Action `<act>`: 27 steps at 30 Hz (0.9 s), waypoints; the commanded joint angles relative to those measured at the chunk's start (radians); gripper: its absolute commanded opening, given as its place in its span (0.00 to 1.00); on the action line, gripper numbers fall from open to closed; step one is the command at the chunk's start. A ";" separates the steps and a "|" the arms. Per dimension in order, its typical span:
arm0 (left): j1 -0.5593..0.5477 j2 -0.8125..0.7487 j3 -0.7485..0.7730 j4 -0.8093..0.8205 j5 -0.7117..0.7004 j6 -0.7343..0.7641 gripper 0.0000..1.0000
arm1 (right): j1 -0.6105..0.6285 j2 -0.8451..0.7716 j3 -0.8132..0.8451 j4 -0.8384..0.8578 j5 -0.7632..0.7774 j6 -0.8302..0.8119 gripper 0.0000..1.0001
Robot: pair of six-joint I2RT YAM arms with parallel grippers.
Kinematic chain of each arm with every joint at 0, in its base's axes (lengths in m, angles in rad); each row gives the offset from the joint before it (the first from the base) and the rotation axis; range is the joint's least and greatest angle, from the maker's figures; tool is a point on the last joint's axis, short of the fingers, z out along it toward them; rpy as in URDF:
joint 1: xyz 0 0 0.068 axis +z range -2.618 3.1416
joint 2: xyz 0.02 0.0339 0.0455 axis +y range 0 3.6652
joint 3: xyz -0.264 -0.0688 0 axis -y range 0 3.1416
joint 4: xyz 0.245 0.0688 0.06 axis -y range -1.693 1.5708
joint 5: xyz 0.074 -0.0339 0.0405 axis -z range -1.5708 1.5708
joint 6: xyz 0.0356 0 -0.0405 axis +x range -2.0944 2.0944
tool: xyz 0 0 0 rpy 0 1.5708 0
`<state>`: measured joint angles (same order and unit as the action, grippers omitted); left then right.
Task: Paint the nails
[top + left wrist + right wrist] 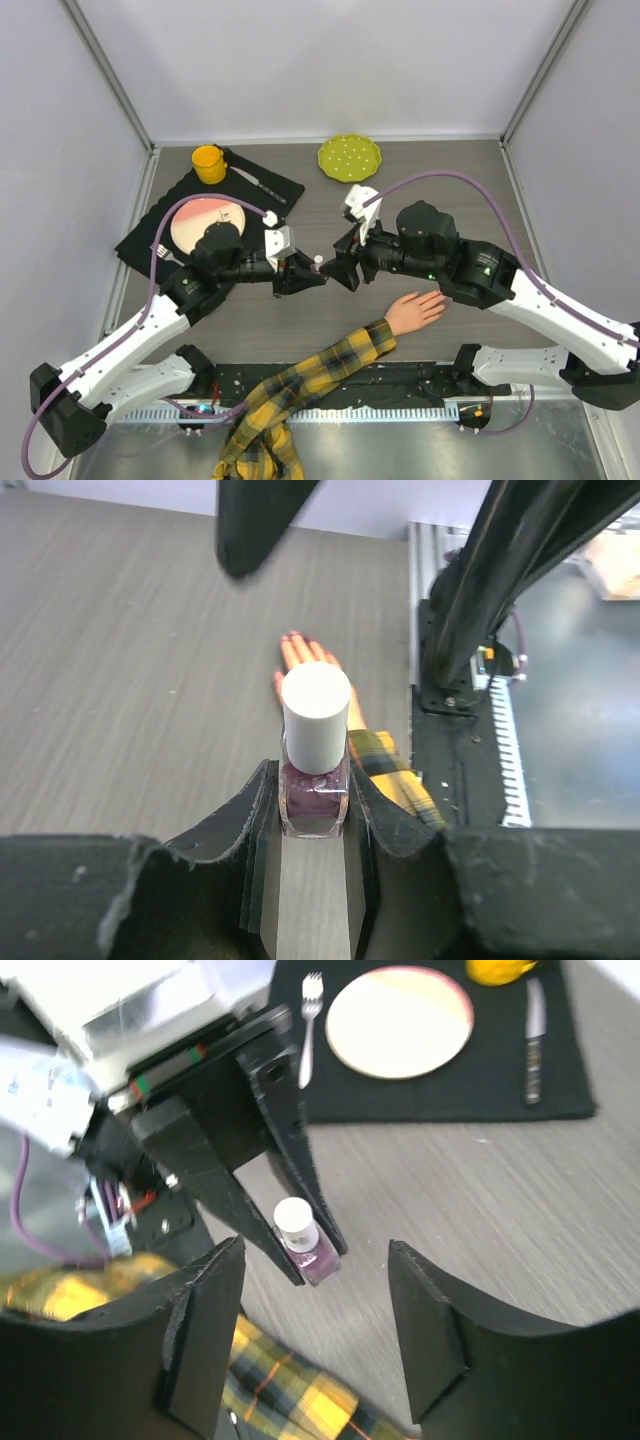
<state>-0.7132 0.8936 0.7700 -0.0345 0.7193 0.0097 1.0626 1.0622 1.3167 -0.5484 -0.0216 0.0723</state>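
Observation:
My left gripper (pixel 312 272) is shut on a small polish bottle (pixel 318 263) with purple liquid and a white cap, and holds it upright above the table. In the left wrist view the bottle (pixel 315 780) sits between the fingers (pixel 240 820). My right gripper (pixel 343 270) is open, facing the bottle from the right, jaws wide on either side of it without touching (pixel 316 1260); the bottle (pixel 296 1222) shows there too. The pale mannequin hand (pixel 415 310) with its yellow-and-black plaid sleeve (pixel 300 385) lies flat in front of the right arm. Its nails are pinkish red.
A black mat (pixel 165 220) at the back left carries a pink plate (pixel 190 222), a fork, a knife (pixel 262 185) and a yellow cup (pixel 208 163). A green plate (pixel 349 156) sits at the back. A metal rail (pixel 400 410) runs along the near edge.

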 commanded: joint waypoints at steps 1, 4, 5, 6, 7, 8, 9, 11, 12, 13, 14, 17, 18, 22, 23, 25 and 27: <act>0.001 0.011 0.054 0.053 0.114 -0.034 0.00 | -0.012 0.036 0.052 -0.028 -0.195 -0.098 0.60; 0.001 0.013 0.052 0.054 0.118 -0.036 0.00 | -0.013 0.059 0.082 -0.061 -0.230 -0.124 0.60; 0.001 0.011 0.052 0.054 0.120 -0.036 0.00 | -0.013 0.065 0.085 -0.062 -0.230 -0.127 0.61; 0.001 0.011 0.052 0.054 0.123 -0.037 0.00 | -0.015 0.074 0.088 -0.065 -0.227 -0.129 0.60; 0.001 0.010 0.052 0.054 0.126 -0.037 0.00 | -0.013 0.082 0.095 -0.070 -0.230 -0.135 0.59; 0.001 0.013 0.054 0.054 0.127 -0.037 0.00 | -0.013 0.088 0.101 -0.073 -0.230 -0.138 0.57; 0.001 0.013 0.055 0.054 0.129 -0.037 0.00 | -0.013 0.099 0.105 -0.076 -0.230 -0.141 0.53; 0.001 0.015 0.055 0.050 0.132 -0.036 0.00 | -0.013 0.104 0.107 -0.074 -0.236 -0.154 0.49; 0.001 0.013 0.055 0.048 0.132 -0.036 0.00 | -0.013 0.108 0.108 -0.074 -0.239 -0.157 0.45; 0.001 0.013 0.055 0.050 0.132 -0.036 0.00 | -0.013 0.113 0.110 -0.074 -0.239 -0.160 0.43; 0.001 0.013 0.055 0.048 0.131 -0.034 0.00 | -0.015 0.114 0.110 -0.076 -0.241 -0.163 0.42; 0.001 0.013 0.057 0.045 0.129 -0.031 0.00 | -0.015 0.130 0.115 -0.082 -0.238 -0.169 0.34; 0.001 0.011 0.057 0.044 0.129 -0.031 0.00 | -0.015 0.133 0.116 -0.087 -0.238 -0.173 0.29; 0.000 0.008 0.057 0.042 0.111 -0.025 0.00 | -0.015 0.140 0.116 -0.105 -0.222 -0.180 0.12; 0.001 0.005 0.055 0.041 0.103 -0.024 0.00 | -0.015 0.143 0.116 -0.108 -0.221 -0.181 0.09; 0.001 0.004 0.054 0.041 0.059 -0.020 0.00 | -0.015 0.148 0.115 -0.113 -0.210 -0.177 0.01; 0.000 -0.007 0.051 0.044 -0.015 -0.013 0.00 | -0.015 0.159 0.110 -0.110 -0.189 -0.164 0.01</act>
<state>-0.7132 0.9096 0.7818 -0.0418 0.8116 -0.0170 1.0451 1.2015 1.3972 -0.6464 -0.2337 -0.0937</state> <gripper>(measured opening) 0.285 0.212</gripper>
